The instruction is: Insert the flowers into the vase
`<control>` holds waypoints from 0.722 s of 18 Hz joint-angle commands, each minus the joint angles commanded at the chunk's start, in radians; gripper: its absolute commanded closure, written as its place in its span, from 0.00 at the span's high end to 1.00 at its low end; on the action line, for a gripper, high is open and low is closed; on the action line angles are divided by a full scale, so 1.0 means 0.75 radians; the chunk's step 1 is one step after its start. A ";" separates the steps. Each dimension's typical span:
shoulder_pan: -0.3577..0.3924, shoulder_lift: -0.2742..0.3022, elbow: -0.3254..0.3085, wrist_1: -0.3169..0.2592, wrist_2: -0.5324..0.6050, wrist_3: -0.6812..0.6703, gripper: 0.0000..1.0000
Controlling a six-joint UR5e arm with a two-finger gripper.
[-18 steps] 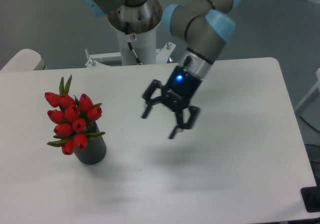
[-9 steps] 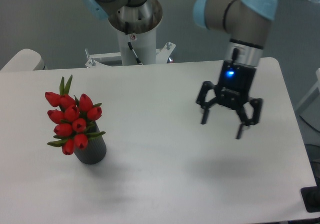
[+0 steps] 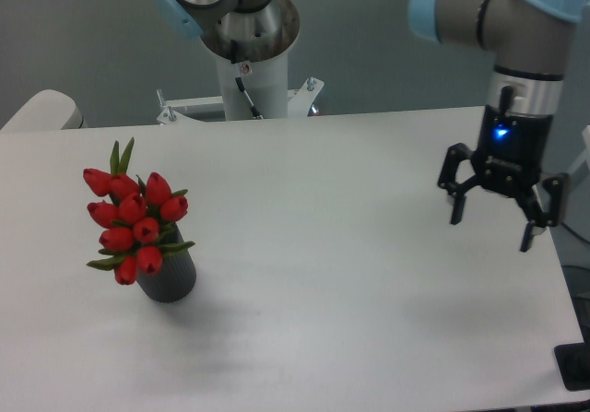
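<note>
The flowers [image 3: 132,220], a bunch of red tulip buds with green leaves, stand with their stems inside the vase [image 3: 170,276], a small dark grey ribbed cylinder at the left of the white table [image 3: 304,301]. The blooms lean up and to the left over its mouth. My gripper [image 3: 493,229] hangs above the table's right side, far from the vase, open with nothing between its black fingers. A blue light glows on its wrist.
The arm's white base column [image 3: 249,71] stands behind the table's far edge. A pale rounded object [image 3: 41,110] shows at the far left edge. The table's right edge runs just beside the gripper.
The gripper has swung from the table's middle to its right side, staying open. The flowers and vase have not moved.
</note>
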State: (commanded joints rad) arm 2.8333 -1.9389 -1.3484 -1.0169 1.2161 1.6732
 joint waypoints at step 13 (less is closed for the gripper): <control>-0.059 0.000 0.057 -0.109 0.168 0.035 1.00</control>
State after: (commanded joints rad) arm 2.7888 -1.9390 -1.3054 -1.0983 1.3422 1.6997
